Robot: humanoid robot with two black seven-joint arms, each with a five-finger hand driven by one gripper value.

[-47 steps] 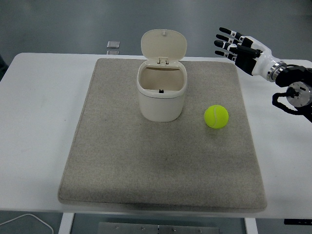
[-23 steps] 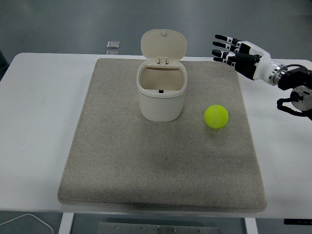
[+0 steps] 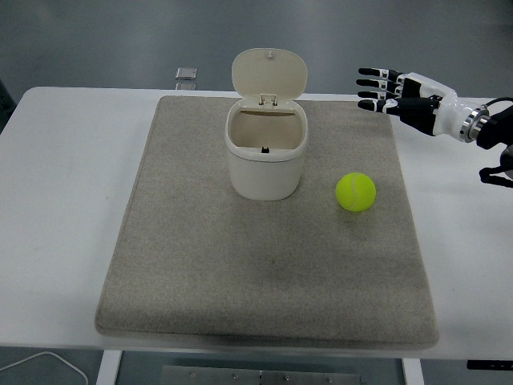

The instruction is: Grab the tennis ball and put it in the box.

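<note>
A big white table [image 3: 64,200] fills most of the view. Its top is smooth and a little shiny, and its corners are round. A gray mat [image 3: 264,273] that looks soft and fuzzy lies flat in the middle of the table and covers a lot of it. At the far edge of the table sits a small gray square thing [image 3: 186,74]. Behind the table the floor [image 3: 120,40] is dark gray and plain, with soft light on it. Down at the near edge, a thin white cord [image 3: 48,365] curls below the table. A gray metal plate [image 3: 280,374] with small screws shows there too.
</note>
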